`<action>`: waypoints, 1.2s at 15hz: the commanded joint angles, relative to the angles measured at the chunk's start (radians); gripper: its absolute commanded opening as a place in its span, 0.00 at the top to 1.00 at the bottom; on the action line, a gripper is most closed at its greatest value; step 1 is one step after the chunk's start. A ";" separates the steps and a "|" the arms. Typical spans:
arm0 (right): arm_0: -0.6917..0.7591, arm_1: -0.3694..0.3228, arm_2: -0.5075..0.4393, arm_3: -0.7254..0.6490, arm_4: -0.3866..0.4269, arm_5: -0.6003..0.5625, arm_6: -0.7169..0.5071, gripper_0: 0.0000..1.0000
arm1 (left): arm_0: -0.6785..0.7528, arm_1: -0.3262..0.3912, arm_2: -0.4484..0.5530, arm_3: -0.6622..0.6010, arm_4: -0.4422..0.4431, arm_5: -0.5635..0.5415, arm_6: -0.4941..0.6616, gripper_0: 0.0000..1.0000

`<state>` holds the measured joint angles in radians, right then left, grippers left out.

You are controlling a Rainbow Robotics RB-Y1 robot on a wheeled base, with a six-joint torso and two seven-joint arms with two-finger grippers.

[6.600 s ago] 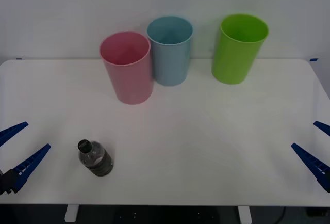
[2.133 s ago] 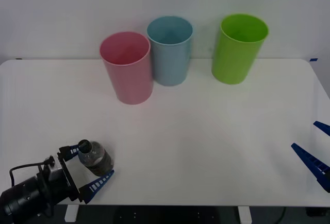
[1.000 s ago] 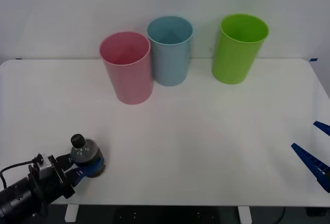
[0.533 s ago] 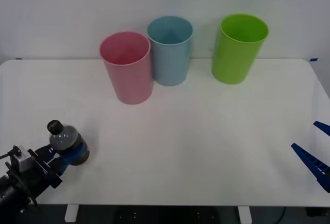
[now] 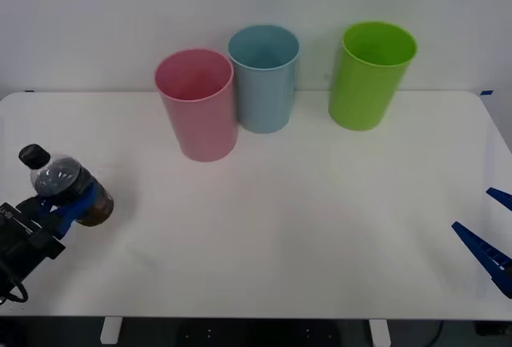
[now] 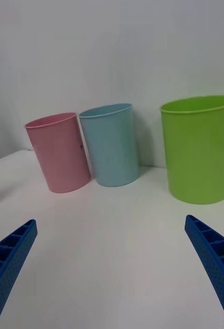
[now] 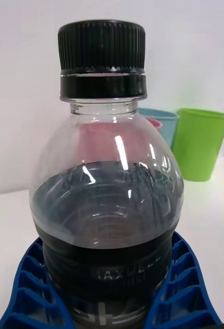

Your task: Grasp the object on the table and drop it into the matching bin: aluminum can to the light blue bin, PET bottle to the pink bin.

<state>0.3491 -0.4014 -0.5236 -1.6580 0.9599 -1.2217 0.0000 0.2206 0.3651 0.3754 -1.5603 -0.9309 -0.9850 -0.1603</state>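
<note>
Bottle [image 5: 66, 185] with black cap sits clamped in my left pincer [image 5: 70, 209], the blue fingers [image 7: 186, 288] closed around its dark lower body. I hold it above the left edge of the counter [image 5: 320, 219], the cap tilted to the left. The pink bin [image 5: 198, 105] stands well apart at the back, the light blue bin [image 5: 263, 79] just beside it, the lime green bin [image 5: 370, 75] further right. My right pincer [image 5: 490, 235] waits at the right edge, fingers spread wide and holding nothing.
</note>
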 commanded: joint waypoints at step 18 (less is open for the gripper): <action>0.000 0.000 0.000 0.000 0.000 0.000 0.000 0.00 | -0.394 0.064 -0.095 -0.078 -0.152 0.240 0.324 1.00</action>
<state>0.3491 -0.4014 -0.5236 -1.6580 0.9599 -1.2217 0.0000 -0.1591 0.4294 0.2901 -1.6437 -1.0741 -0.7536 0.1585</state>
